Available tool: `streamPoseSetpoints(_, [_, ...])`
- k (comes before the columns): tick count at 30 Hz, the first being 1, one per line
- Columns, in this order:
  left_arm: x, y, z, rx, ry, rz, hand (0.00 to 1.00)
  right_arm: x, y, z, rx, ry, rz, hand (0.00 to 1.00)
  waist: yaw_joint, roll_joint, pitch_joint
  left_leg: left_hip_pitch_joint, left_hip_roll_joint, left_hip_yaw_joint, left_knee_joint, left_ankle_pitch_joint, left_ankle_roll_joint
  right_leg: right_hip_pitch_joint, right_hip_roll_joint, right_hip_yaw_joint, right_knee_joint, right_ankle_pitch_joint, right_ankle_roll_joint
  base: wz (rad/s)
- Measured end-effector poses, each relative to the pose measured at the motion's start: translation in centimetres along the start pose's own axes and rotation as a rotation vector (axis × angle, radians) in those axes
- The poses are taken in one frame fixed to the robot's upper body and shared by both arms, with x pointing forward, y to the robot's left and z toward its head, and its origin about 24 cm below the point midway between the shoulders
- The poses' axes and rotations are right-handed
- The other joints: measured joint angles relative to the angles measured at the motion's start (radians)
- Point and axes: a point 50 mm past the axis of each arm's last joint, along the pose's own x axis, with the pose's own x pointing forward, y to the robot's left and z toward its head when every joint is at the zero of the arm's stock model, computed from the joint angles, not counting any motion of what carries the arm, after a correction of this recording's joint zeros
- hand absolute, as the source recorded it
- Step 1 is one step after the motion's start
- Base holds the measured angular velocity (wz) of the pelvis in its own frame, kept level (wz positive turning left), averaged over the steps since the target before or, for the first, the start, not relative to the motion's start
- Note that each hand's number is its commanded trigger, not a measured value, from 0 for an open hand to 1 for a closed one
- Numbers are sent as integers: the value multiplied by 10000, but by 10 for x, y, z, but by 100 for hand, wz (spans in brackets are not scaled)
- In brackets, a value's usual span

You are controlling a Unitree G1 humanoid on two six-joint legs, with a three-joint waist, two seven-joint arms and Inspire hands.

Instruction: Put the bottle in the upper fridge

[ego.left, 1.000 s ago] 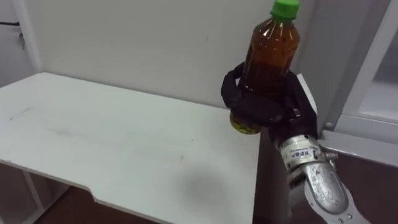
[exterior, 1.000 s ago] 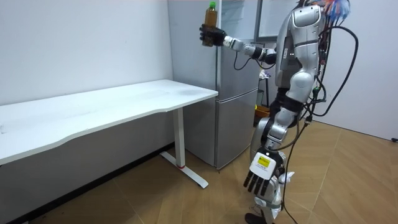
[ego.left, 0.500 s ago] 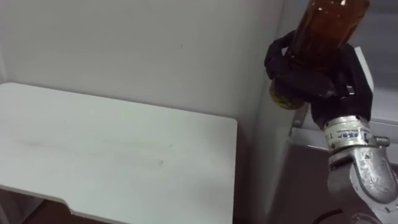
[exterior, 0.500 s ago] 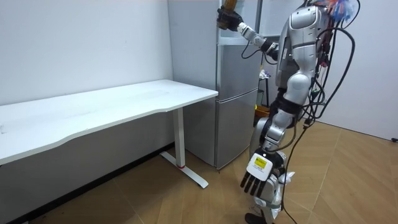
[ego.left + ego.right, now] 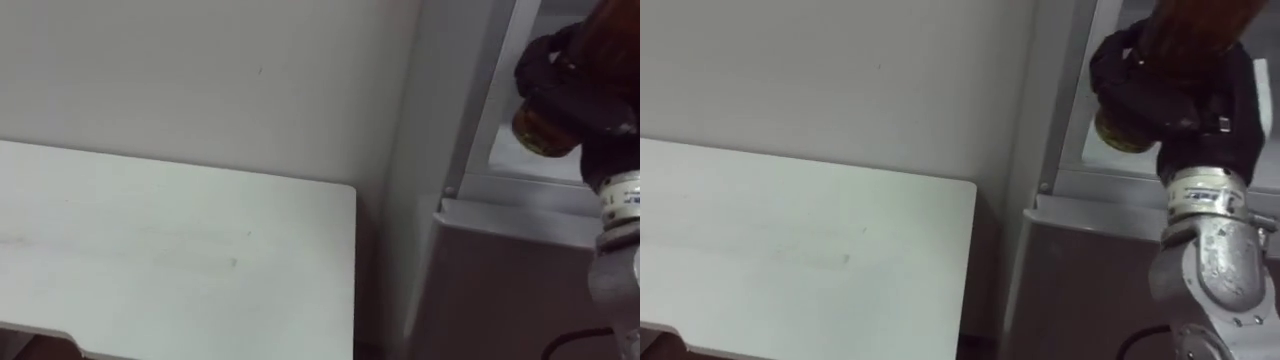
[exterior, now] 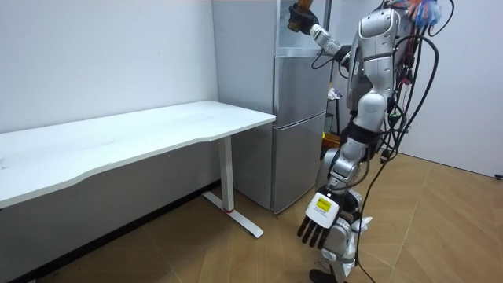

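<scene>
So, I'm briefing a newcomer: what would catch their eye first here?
The amber-brown plastic bottle, gripped in the black right hand, is held up at the open upper compartment of the tall silver fridge. Beside the fridge stands a long white table; the left hand hangs open by the leg.

1 bottle [image 5: 1188,30] of amber liquid, 1 grey fridge [image 6: 299,118], 1 white table [image 6: 118,141], 2 robot hands in total, 1 right hand [image 5: 1170,105], 1 left hand [image 6: 317,224]
</scene>
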Motion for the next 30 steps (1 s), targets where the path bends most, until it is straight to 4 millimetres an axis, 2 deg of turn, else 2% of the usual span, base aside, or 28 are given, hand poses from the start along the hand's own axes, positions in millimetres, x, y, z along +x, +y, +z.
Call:
streamPoseSetpoints(2, [-1, 1, -8, -13, 186, 12, 0, 4, -9, 3, -256, -76, -255, 100, -2, -47, -27, 4, 1, -1, 1, -3, -2, 0, 5, -6, -7, 0, 0, 0])
streamPoseSetpoints(5, [-2, 1, -10, -84, 257, 18, 0, 7, -18, 2, -298, 84, -563, 100, 4, -132, -22, 5, 3, -3, 13, -2, -3, 2, 5, -4, -6, 0, 0, 0])
streamPoseSetpoints(9, [-1, 3, -6, -236, 165, 68, 0, 10, -33, -14, -689, 804, -1068, 100, 107, -268, 15, 1, 19, 22, 126, -34, -7, 10, 5, 20, 49, 2, -4, -1])
streamPoseSetpoints(19, [-1, 6, -10, -488, 340, 39, 0, 7, -58, -43, -1156, 2053, -2598, 100, 183, -265, 14, 9, 12, -1, 163, -40, 1, 5, -12, -15, 144, 1, -3, 0])
streamPoseSetpoints(30, [0, 14, -16, -740, 544, 93, 0, 4, -71, -59, -1063, 2876, -3246, 100, 402, -302, 12, 26, 11, 0, 158, -40, 2, 21, -13, -15, 144, 1, -3, 0])
